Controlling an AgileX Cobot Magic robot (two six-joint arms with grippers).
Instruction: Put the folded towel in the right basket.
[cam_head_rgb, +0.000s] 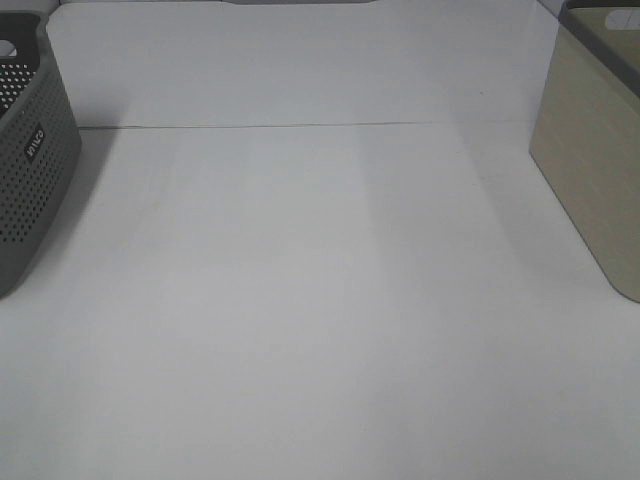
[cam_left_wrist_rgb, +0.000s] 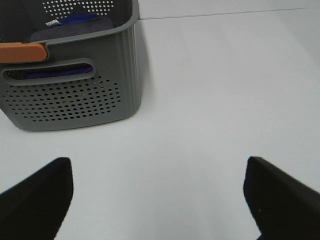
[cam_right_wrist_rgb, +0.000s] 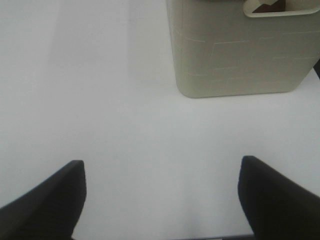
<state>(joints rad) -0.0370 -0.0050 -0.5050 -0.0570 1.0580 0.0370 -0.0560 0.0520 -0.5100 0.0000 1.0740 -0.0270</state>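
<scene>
The folded towel (cam_left_wrist_rgb: 75, 22), dark purple-grey cloth, lies inside the grey perforated left basket (cam_left_wrist_rgb: 70, 100); it shows only in the left wrist view, partly through the handle slot. In the exterior high view the grey basket (cam_head_rgb: 30, 160) stands at the left edge and the towel is hidden. The beige right basket (cam_head_rgb: 590, 170) stands at the right edge and also shows in the right wrist view (cam_right_wrist_rgb: 235, 55). My left gripper (cam_left_wrist_rgb: 160, 200) is open and empty over the table, short of the grey basket. My right gripper (cam_right_wrist_rgb: 162, 200) is open and empty, short of the beige basket.
An orange piece (cam_left_wrist_rgb: 22, 51) sits on the grey basket's rim. The white table (cam_head_rgb: 320, 300) runs between the two baskets, with a seam line across its far part. Neither arm shows in the exterior high view.
</scene>
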